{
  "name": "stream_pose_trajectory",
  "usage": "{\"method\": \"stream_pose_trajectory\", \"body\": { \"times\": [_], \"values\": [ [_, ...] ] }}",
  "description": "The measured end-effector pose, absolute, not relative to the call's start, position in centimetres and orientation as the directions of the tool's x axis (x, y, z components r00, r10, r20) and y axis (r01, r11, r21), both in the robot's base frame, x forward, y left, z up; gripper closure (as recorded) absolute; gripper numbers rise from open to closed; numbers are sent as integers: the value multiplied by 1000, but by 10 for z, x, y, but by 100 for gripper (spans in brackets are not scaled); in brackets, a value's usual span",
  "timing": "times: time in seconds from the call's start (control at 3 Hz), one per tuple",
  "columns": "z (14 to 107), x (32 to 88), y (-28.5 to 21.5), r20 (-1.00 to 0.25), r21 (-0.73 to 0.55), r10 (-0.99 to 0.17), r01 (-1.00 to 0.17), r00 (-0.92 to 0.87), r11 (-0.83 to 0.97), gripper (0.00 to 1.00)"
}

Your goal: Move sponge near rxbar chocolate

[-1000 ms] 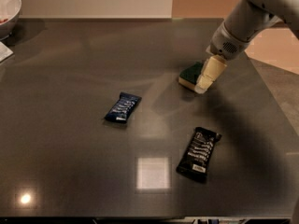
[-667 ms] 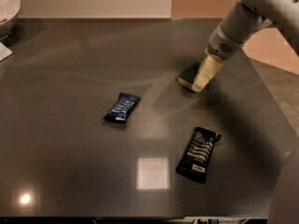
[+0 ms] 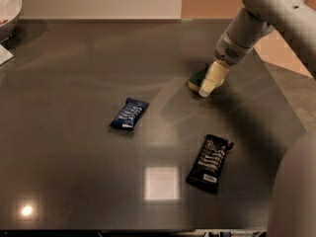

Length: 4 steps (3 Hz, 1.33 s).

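The sponge (image 3: 197,78), dark green on top with pale yellow foam below, lies on the dark table (image 3: 69,172) at the back right. My gripper (image 3: 208,84) reaches down from the upper right and is right on the sponge, covering its right half. The rxbar chocolate (image 3: 209,163), in a black wrapper with white lettering, lies flat at the front right, well apart from the sponge and nearer the camera.
A smaller blue-wrapped bar (image 3: 129,114) lies left of centre. A white bowl (image 3: 7,9) stands at the back left corner with a white sheet (image 3: 4,56) beside it. A grey part of my arm (image 3: 295,191) fills the lower right, by the table's right edge.
My gripper has shifted slightly to the left. More of my arm now shows at the lower right. Both bars have stayed put.
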<state>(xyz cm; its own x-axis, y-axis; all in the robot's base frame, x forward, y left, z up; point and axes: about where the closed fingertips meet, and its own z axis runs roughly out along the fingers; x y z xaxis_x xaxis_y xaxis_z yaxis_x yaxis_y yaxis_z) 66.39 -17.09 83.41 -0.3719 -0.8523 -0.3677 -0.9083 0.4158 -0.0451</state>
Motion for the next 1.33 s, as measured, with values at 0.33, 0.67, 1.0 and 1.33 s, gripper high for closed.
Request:
{"method": "stream_pose_trajectory", "body": {
  "times": [0.33,0.67,1.0,1.33],
  "values": [
    [830,665,-169,-359,-45,-853,-905,-380,422,16],
    [832,662,-166,-357,-52,-854,-905,-379,423,41],
    [841,655,-163,-365,-62,-852,-903,-376,425,63],
    [862,634,-160,-384,-70,-851,-908,-357,412,87]
  ]
}}
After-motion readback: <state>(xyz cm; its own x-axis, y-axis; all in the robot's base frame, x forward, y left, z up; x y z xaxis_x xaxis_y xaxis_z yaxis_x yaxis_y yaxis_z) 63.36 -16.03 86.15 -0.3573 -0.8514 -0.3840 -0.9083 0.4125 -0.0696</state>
